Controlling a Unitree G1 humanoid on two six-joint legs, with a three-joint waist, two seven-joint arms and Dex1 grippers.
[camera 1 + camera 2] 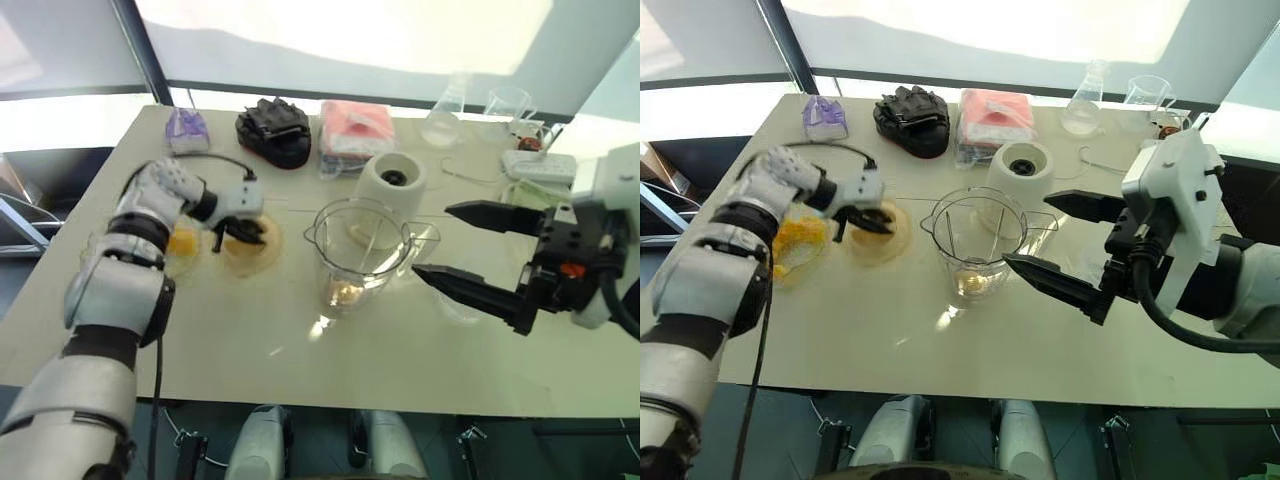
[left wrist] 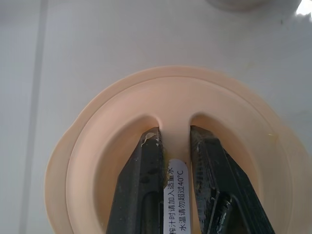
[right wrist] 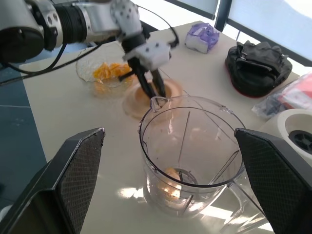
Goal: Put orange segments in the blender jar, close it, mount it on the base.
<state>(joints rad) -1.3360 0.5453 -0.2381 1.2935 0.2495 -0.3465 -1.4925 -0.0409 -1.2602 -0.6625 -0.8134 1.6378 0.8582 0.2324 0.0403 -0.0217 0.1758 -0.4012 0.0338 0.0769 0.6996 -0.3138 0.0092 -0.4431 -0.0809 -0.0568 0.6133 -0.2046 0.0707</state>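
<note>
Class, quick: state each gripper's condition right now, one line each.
Left gripper: shut on the lid, pinching its centre handle ridge.
Right gripper: open, holding nothing, fingers short of the blender jar.
</note>
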